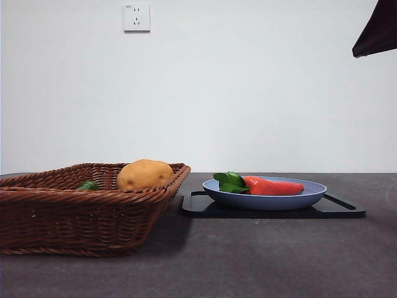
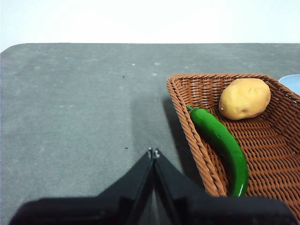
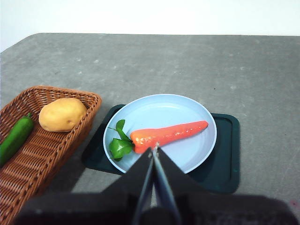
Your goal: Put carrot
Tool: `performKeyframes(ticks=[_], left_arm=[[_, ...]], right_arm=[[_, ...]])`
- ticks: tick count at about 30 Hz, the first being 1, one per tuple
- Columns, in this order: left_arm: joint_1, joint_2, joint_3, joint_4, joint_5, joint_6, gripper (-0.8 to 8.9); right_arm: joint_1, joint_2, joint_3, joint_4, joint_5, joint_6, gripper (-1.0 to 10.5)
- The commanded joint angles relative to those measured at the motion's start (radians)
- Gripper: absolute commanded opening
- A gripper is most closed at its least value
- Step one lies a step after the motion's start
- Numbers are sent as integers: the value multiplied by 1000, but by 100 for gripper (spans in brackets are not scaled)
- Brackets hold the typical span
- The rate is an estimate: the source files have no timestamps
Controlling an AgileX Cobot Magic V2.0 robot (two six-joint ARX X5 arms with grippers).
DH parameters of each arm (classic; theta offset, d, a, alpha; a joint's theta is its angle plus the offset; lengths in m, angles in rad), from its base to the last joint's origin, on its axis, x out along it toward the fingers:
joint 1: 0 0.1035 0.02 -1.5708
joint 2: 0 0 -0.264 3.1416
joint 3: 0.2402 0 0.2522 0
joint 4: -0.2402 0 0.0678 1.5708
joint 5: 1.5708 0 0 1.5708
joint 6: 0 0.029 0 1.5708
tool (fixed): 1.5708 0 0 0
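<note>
The orange-red carrot (image 1: 273,185) with green leaves lies in a light blue plate (image 1: 267,200) on a black tray (image 1: 335,211), right of the basket. In the right wrist view the carrot (image 3: 168,133) lies across the plate (image 3: 154,110), leaves toward the basket. My right gripper (image 3: 154,151) is shut and empty, held high, short of the plate; it shows as a dark tip (image 1: 376,31) at the top right of the front view. My left gripper (image 2: 153,153) is shut and empty over bare table beside the basket.
A brown wicker basket (image 1: 74,211) stands at the left and holds a tan potato (image 1: 144,174) and a green pepper (image 2: 222,145). A white wall socket (image 1: 136,17) is on the back wall. The table is dark grey.
</note>
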Motion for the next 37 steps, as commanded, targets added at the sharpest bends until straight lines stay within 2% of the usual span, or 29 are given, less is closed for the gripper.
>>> performKeyframes(ticks=[1, 8, 9, 12, 14, 17, 19, 24, 27, 33, 37], left_arm=[[1, -3, -4, -3, 3, -6, 8], [2, -3, -4, -2, 3, -6, 8], [2, -3, -4, -3, 3, -6, 8], [2, -3, -4, -2, 3, -6, 8], [1, -3, -4, -3, 3, -6, 8], [1, -3, -4, -2, 3, -6, 8], [2, -3, -4, -2, 3, -6, 8], [1, -3, -4, -2, 3, -6, 8], [2, -3, -4, -2, 3, -6, 8], [2, -3, -4, -2, 3, -6, 8], [2, -3, -4, -2, 3, -6, 8]], right_arm=[[6, 2, 5, 10, 4, 6, 11], [6, -12, 5, -5, 4, -10, 11], [2, -39, 5, -9, 15, -27, 11], [-35, -134, 2, -28, 78, -165, 11], [-76, -196, -5, -35, 76, -200, 11], [-171, -291, -31, -36, 72, -207, 11], [-241, -343, -64, -34, 26, -207, 11], [-408, -444, -210, -27, -203, -207, 11], [-472, -493, -310, -22, -274, -207, 11], [-510, -595, -464, -20, -293, -202, 11], [-510, -648, -499, -20, -293, -202, 11]])
